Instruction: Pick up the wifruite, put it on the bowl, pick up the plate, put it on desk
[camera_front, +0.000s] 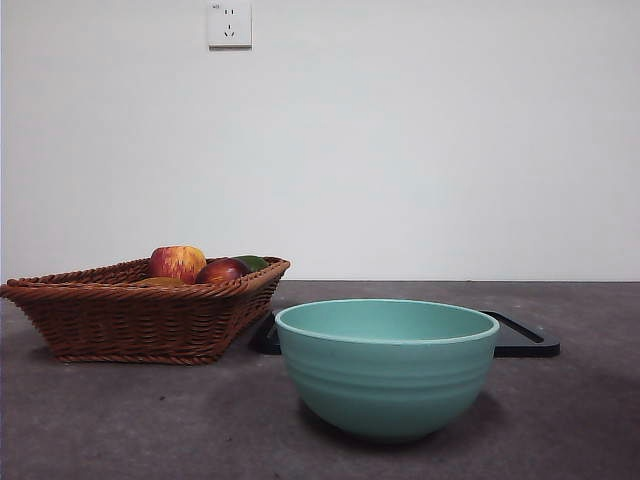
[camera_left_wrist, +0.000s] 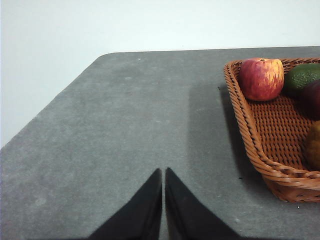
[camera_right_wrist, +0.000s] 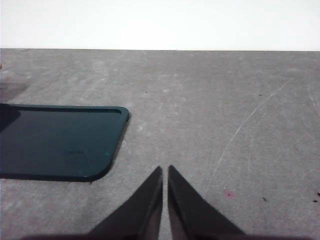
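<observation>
Two pincers low over bench (camera_front: 120, 420), each pressed together, empty: left pincer (camera_left_wrist: 163, 175) beside wicker basket (camera_left_wrist: 260, 145); right pincer (camera_right_wrist: 165, 172) near black tray (camera_right_wrist: 55, 142).

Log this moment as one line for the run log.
left hand shut, idle | right hand shut, idle | wifruite in basket | bowl empty

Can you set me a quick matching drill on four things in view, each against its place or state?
Column 1:
1. apple
2. bowl
3. tray
4. left gripper

Column 2:
A. flat on the desk behind the bowl
B. jaws shut, above bare desk beside the basket
C. in the basket
D. nearest the front camera, nothing visible inside

Pairs: 1-C, 2-D, 3-A, 4-B
</observation>
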